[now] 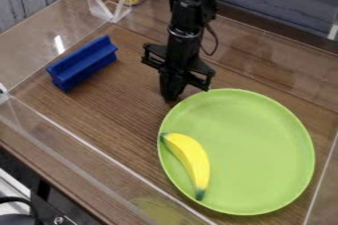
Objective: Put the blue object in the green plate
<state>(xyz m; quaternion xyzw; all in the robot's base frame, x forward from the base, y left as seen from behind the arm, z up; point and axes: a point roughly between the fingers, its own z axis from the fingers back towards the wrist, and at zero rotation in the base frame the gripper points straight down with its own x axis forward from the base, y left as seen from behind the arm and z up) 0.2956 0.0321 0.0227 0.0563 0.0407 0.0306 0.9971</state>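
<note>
Nothing done: block (82, 61) lies near the worktop's left edge, plate (264, 140) holds only a banana (189, 161); tool (173, 93) clenched, empty.

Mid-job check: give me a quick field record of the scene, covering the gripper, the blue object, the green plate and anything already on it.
gripper: shut, empty, pointing down at the table just off the plate's upper-left rim
blue object: on the table at left, apart from the gripper, not on the plate
green plate: at lower right, on the table
banana: lying on the plate's left part
task state: blue object not yet picked up
</note>
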